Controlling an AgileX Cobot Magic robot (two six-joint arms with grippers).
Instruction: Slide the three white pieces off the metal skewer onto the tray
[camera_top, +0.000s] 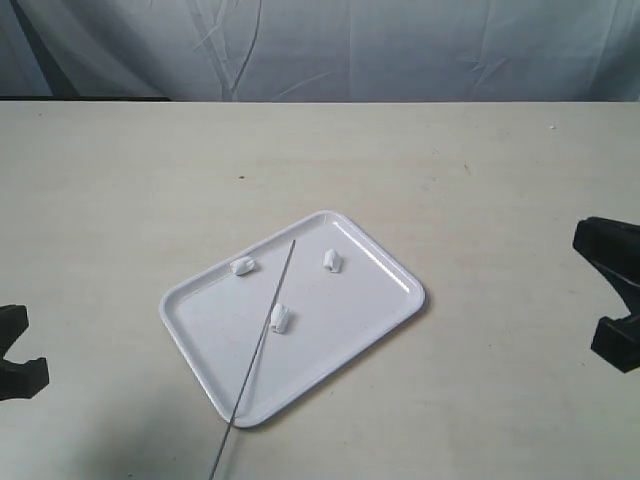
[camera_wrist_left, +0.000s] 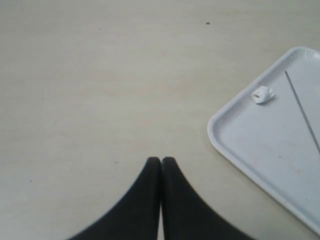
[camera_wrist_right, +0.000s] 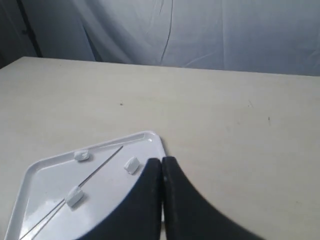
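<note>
Both closed tight, empty: left tool (camera_wrist_left: 161, 162), right tool (camera_wrist_right: 162, 161).

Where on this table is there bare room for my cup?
Bare table lies between the tray and the cloth backdrop, and from the tray out to the left gripper and right gripper. The tray is mostly empty: just three white pieces plus the skewer.

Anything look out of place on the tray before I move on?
Only the metal skewer: it lies diagonally across the tray, one end poking past the rim over the table. The three white pieces lie loose on the tray, none spilled.
</note>
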